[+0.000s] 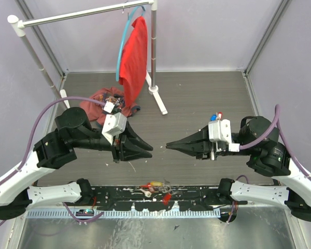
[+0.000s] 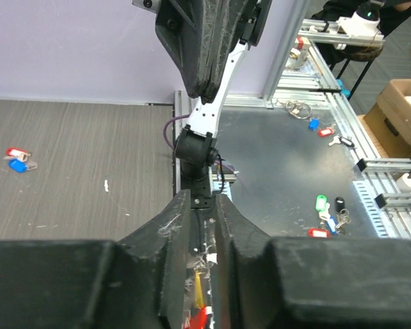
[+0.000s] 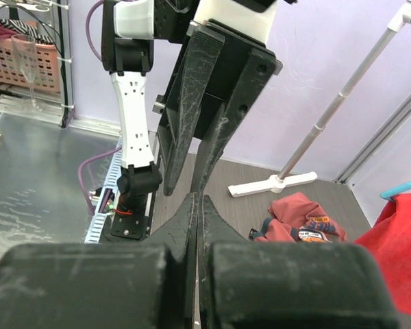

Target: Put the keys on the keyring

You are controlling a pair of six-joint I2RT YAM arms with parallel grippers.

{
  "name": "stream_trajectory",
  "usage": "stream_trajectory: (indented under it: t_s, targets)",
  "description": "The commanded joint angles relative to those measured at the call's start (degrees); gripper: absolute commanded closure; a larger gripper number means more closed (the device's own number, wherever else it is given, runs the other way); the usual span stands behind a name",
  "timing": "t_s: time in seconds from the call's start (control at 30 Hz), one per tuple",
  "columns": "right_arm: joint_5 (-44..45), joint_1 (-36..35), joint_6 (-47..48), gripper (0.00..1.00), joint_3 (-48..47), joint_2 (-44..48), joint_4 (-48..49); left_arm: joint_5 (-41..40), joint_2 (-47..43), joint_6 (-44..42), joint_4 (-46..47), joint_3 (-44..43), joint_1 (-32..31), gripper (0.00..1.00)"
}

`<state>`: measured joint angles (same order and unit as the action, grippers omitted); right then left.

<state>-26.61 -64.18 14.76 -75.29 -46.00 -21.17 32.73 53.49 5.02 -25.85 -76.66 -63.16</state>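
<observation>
Top external view: the left gripper (image 1: 151, 152) and the right gripper (image 1: 167, 146) hang tip to tip above the middle of the table (image 1: 197, 93), just apart and not touching.

The left gripper's fingers stand a little spread with a narrow gap and nothing between them, which the left wrist view (image 2: 202, 199) confirms. The right gripper's fingers are pressed together at the tips and pinch nothing (image 3: 197, 199).

A small key cluster (image 1: 155, 185) with red and yellow bits lies on the black rail (image 1: 197, 193) at the near edge, between the two arm bases. It sits far below both grippers and slightly right of the left fingertips, touching neither. In the left wrist view, the same yellow and red pieces (image 2: 200, 301) show low down through the gap between the fingers. The keyring cannot be told apart within that cluster; it is too small.

Two more tagged keys (image 1: 216, 115), one red and one blue, lie on the table on the far side of the right wrist, well apart from the left gripper. The left wrist view shows them at far left (image 2: 17, 160).
</observation>
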Motion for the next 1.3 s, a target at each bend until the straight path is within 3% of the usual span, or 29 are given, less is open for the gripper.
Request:
stream_trajectory:
  t_s: [0.0, 0.23, 0.43, 0.67, 0.93, 1.27]
  targets:
    - [5.0, -0.1, -1.9, 0.99, 0.4, 0.2, 3.7, -0.3, -0.6, -0.1, 2.0, 1.1, 0.0, 0.77]
    - [28.6, -0.1, -7.6, 0.99, 1.5, -2.6, -5.3, -13.4, -2.8, 0.0, -2.0, 4.7, 1.0, 0.69]
    - [36.2, -0.1, -17.4, 0.7, 3.7, -4.4, -13.3, -20.8, -3.5, 7.1, -4.3, 10.7, 3.7, 0.63]
    - [30.9, -0.1, -31.2, 0.62, 10.3, -6.5, -16.7, -27.9, -6.8, 15.6, -3.5, 19.3, 7.6, 0.54]
    - [21.5, -0.3, -41.8, 0.55, 25.7, -10.0, -2.8, -26.3, -9.5, 19.7, -3.0, 24.2, 16.0, 0.53]
    - [7.4, -1.0, -32.3, 0.5, 29.0, -27.3, 9.4, -26.4, -11.5, 16.7, -6.1, 23.0, 17.5, 0.52]
